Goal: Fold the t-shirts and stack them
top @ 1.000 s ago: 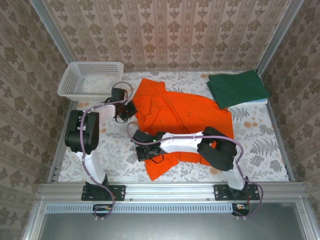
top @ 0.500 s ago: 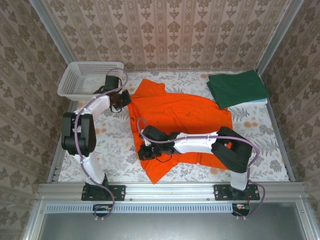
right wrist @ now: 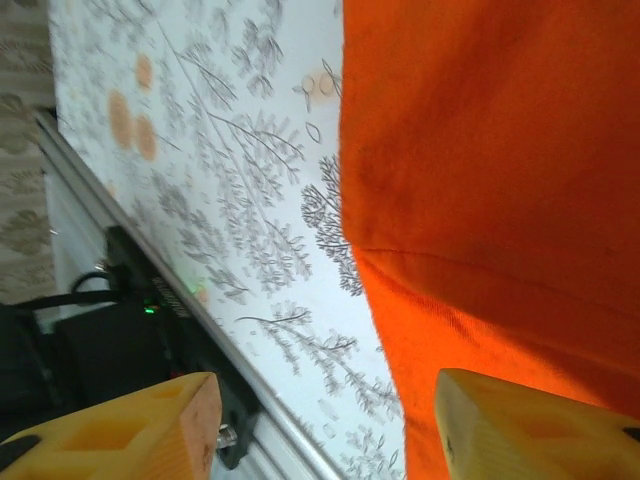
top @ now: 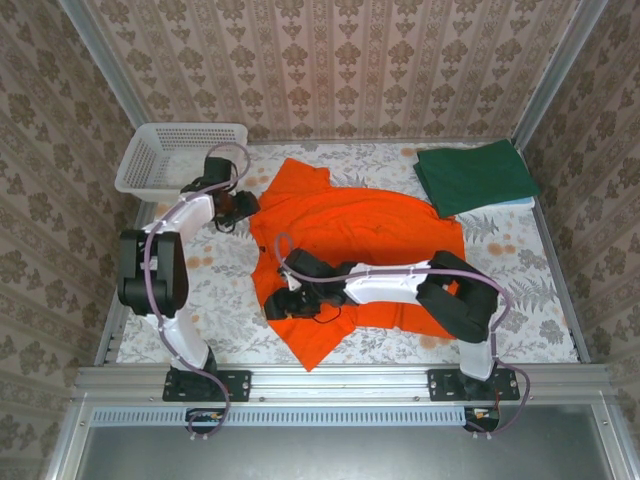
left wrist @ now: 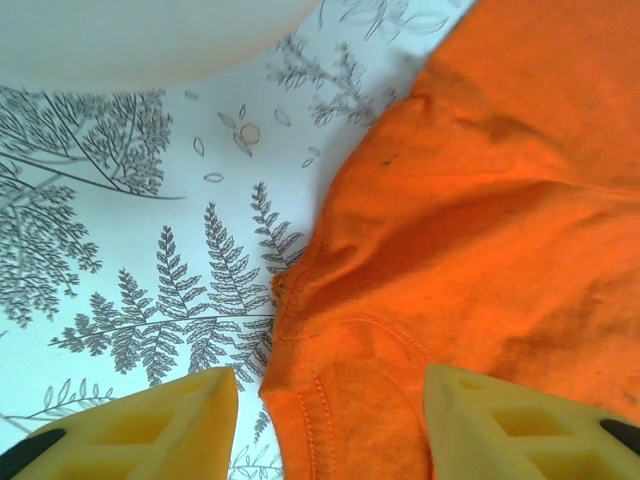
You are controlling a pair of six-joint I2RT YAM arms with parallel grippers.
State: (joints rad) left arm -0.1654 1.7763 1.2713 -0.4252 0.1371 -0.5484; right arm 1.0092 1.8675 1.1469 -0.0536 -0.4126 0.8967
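Three t-shirts lie on the fern-printed desk. Item one, the orange t-shirt: unfolded and rumpled across the middle of the top view, one corner trailing toward the lower edge. Item two, the green t-shirt: folded, on top of item three, a light blue one, at the desk's upper right, apart from the orange one. Also a white lattice basket at the upper left corner. The left hand sits at the orange shirt's upper-left edge, fingers spread, hem lying between them. The right hand sits over its lower-left edge, fingers likewise spread, cloth edge between them.
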